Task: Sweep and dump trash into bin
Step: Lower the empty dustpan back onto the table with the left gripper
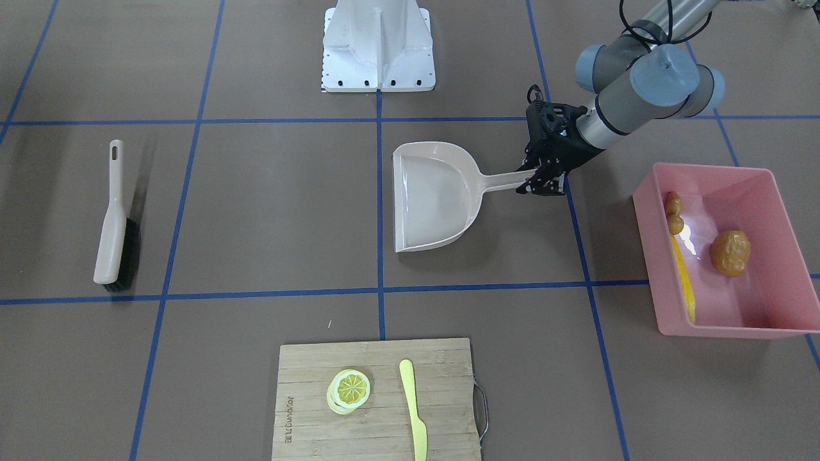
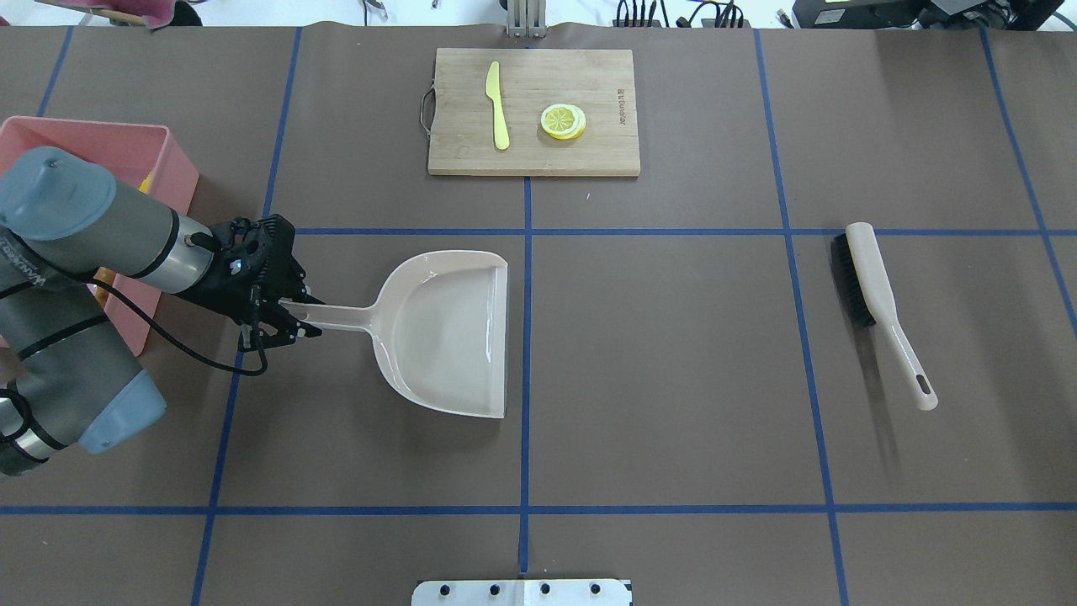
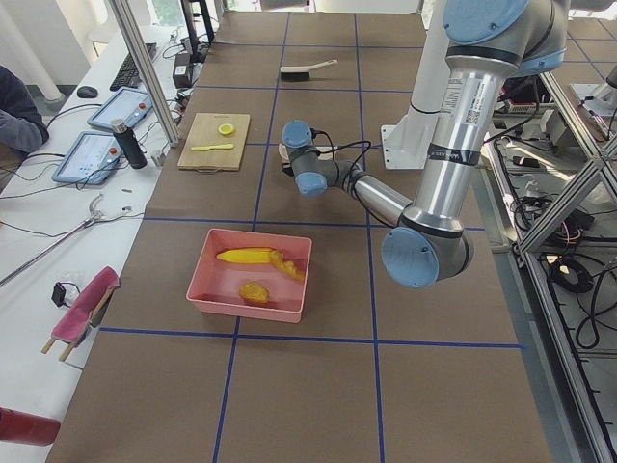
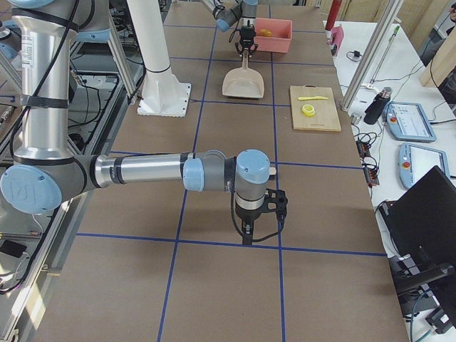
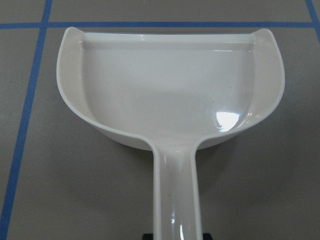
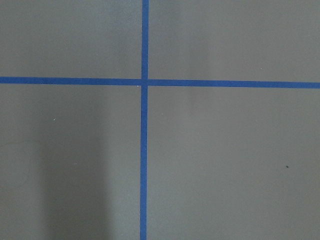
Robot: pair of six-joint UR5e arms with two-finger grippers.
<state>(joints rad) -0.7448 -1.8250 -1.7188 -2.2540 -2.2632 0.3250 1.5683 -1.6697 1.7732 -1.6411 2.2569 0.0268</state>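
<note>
The pink bin (image 1: 779, 211) stands on my left side of the table. In it lie the yellow corn cob (image 1: 683, 275), the tan ginger root (image 1: 672, 211) and the brown potato (image 1: 730, 253). The beige dustpan (image 1: 435, 198) is held empty just above the table, near its middle. My left gripper (image 2: 290, 318) is shut on the end of the dustpan's handle (image 5: 177, 200), close beside the bin (image 2: 126, 139). My right gripper (image 4: 246, 234) hangs low over bare table and shows only in the exterior right view, and it is open.
A beige brush (image 1: 115, 224) with black bristles lies on my right side. A wooden cutting board (image 1: 307, 384) at the far edge carries a lemon slice (image 1: 350, 388) and a pale yellow knife (image 1: 413, 410). Blue tape lines cross the brown table.
</note>
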